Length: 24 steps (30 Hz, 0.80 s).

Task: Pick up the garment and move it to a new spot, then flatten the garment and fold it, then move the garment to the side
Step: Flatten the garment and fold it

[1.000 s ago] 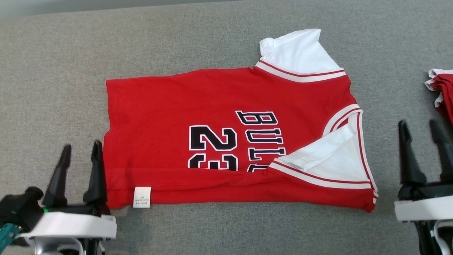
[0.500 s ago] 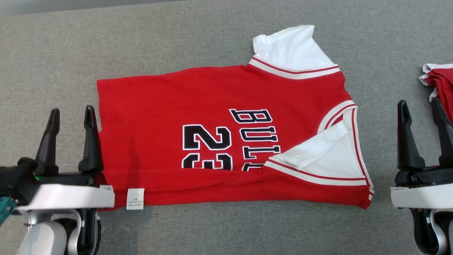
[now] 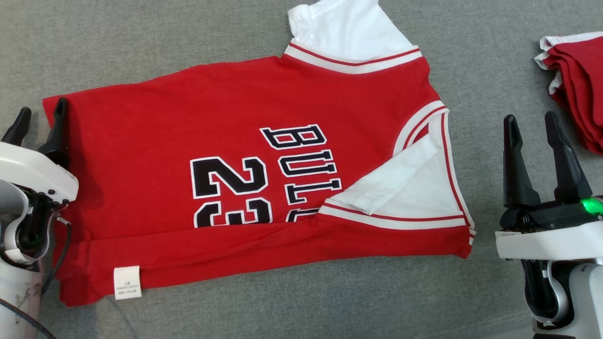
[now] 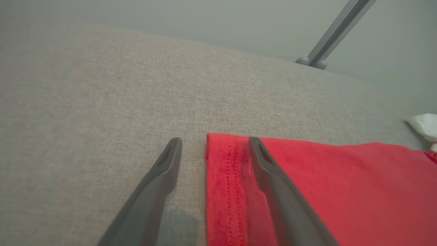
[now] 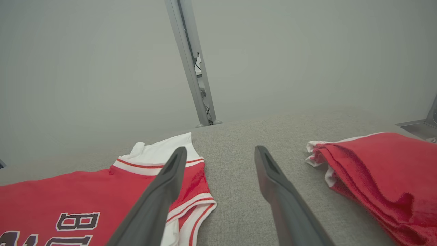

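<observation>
Woven grey, bearing the red-and-white numbered basketball jersey (image 3: 188, 117) at the middle of the cloth-covered table (image 3: 141, 42), near edge folded over. Straddling its far-left hem corner with the left gripper (image 3: 40, 112), fingers wide, seemingly lining up a fold pinch. Idling the right gripper (image 3: 530, 117) to its right, fingers wide, empty.

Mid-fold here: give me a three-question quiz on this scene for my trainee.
1. True or false: the left hand is shut on the jersey.
2. What lies to the right of the right hand? A) folded red garments B) a cardboard box C) a hanger
3. Fill in: the jersey's number reads ___.
Key: 1 false, it is open astride the hem; 2 A; 3 23.
</observation>
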{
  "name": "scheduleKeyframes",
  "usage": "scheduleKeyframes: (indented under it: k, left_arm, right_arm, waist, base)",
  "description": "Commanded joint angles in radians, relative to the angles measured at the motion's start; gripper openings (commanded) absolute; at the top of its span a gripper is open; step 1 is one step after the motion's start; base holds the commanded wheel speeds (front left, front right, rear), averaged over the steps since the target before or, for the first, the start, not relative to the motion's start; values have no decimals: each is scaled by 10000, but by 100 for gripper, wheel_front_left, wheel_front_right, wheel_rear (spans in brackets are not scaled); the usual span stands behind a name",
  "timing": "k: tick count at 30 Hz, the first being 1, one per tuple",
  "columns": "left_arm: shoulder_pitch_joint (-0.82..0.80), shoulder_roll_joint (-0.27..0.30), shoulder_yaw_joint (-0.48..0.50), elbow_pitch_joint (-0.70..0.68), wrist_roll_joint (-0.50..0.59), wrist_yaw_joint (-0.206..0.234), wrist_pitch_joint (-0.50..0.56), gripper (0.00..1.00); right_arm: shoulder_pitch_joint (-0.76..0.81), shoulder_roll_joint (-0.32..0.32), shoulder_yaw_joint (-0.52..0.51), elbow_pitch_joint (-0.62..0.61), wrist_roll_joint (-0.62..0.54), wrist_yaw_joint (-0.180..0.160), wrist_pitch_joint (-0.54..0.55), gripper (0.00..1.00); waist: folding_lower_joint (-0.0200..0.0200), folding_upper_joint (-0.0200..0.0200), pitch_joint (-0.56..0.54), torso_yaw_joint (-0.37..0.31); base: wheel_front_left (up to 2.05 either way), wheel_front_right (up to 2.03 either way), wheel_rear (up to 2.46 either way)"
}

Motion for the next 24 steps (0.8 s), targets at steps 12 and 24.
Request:
scheduleKeyframes:
  k: [12, 24]
  left_arm:
    - [-536, 801, 48, 1727, -664, -604, 1375, 77]
    - [-1107, 776, -335, 782, -484, -849, 1313, 0]
  right_arm:
    - [-594, 17, 366, 911, 575, -6, -615, 100]
    - [-3007, -1594, -17, 2884, 1226, -5, -632, 100]
  waist:
    - [0, 0, 407, -653]
    - [0, 0, 532, -195]
  base:
    - [0, 0, 0]
    - [0, 0, 0]
